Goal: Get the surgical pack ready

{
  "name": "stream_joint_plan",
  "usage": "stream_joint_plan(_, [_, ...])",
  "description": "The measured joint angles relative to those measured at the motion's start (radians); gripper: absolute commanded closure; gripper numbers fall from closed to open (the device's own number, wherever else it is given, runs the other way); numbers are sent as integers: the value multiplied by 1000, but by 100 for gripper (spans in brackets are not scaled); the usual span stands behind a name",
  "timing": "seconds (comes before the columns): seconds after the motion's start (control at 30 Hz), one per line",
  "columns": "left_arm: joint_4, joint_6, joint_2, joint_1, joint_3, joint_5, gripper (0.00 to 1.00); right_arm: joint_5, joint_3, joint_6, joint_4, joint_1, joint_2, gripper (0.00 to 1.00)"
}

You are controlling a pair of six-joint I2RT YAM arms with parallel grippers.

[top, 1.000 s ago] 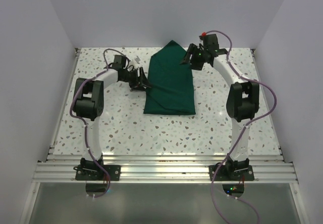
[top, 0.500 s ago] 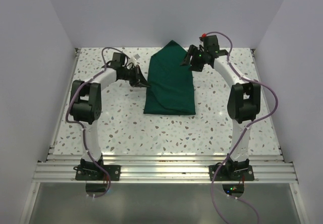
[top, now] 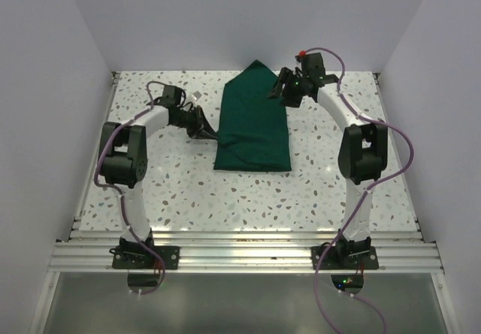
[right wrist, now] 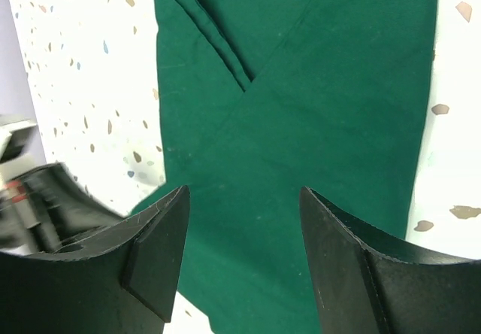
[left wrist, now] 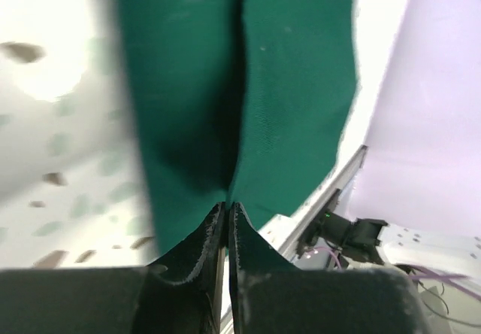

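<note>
We see the folded green drape (top: 252, 127) lying mid-way across the worktop (top: 188, 191), the left pincer (left wrist: 227, 207) pressed together at its left edge and the right pincer (right wrist: 244, 198) spread above its far end, and we fear that a tug with little cloth caught slips off or drags the folds open.

We checked all three views. No text, label, brand, number or sign could be read on anything.
</note>
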Motion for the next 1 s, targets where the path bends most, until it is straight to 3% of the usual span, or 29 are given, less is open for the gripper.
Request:
stream_joint_plan(0.17, [-58, 40, 94, 14, 0, -49, 78, -24, 0, 0, 1, 23, 0, 40])
stream_joint_plan(0.33, [-126, 70, 156, 17, 61, -72, 56, -76, 0, 4, 27, 64, 13, 46])
stream_joint_plan(0.4, [-126, 80, 155, 18, 92, -91, 51, -89, 1, 6, 39, 77, 29, 54])
stream_joint_plan(0.5, [-110, 85, 143, 18, 108, -119, 50, -99, 1, 15, 69, 83, 63, 66])
stream_joint_plan(0.6, [-100, 84, 109, 18, 108, -147, 50, -100, 2, 38, 119, 79, 106, 68])
stream_joint_plan(0.67, [-87, 84, 82, 20, 108, -163, 48, -93, 24, 44, 126, 76, 140, 65])
stream_joint_plan(0.7, [-78, 83, 70, 21, 109, -168, 46, -85, 40, 44, 125, 75, 157, 53])
stream_joint_plan(0.8, [-53, 82, 54, 27, 130, -171, 45, -4, 162, 25, 79, 73, 238, 41])
stream_joint_plan(1.0, [54, 52, 55, 33, 144, -164, 47, 264, 313, -53, 16, 79, 300, 27])
